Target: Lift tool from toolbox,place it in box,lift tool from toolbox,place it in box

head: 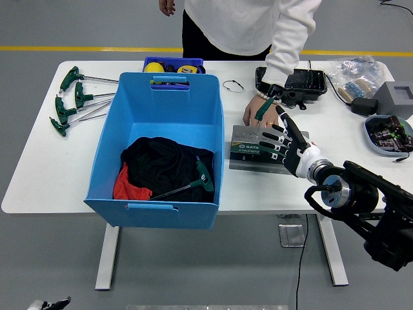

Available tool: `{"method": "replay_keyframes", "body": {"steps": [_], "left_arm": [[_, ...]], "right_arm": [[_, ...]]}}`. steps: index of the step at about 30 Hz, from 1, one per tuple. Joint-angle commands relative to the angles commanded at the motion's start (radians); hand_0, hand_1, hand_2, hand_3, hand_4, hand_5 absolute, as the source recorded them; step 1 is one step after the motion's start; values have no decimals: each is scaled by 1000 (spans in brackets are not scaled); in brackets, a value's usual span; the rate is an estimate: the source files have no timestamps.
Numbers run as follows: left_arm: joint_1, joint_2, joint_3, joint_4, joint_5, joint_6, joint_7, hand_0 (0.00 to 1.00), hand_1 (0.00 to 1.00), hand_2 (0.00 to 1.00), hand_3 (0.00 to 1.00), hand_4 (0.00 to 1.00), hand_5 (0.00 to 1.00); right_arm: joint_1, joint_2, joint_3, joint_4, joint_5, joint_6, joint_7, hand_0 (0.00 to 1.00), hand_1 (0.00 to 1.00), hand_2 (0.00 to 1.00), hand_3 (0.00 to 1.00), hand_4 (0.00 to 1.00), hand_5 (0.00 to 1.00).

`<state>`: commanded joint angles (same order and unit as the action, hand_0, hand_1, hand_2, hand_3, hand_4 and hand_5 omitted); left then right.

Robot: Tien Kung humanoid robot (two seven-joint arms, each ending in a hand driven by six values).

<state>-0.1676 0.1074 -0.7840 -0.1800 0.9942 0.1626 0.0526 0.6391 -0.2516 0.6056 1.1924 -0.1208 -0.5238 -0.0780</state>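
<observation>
The right hand (288,147) hovers over the toolbox (265,150) near the worktop's front edge, fingers (281,126) spread and holding nothing, probably lining up on a tool. A person's hand (261,113) rests on the toolbox's far edge with a green-handled tool (262,107) at its fingers, perhaps steadying the rack; it crowds the reach. One tool (193,183) already lies on the dark cloth in the blue box (110,139) just left. Spare tools (72,101) sit by the left edge.
</observation>
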Motion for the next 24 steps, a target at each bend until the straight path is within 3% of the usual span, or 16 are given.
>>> {"method": "replay_keyframes", "body": {"steps": [24], "left_arm": [[-20,-5,26,0,-19,2,-3,716,718,722,691,698,643]], "right_arm": [[70,41,-19,-43,53,-5,11,564,536,715,908,980,785]]}}
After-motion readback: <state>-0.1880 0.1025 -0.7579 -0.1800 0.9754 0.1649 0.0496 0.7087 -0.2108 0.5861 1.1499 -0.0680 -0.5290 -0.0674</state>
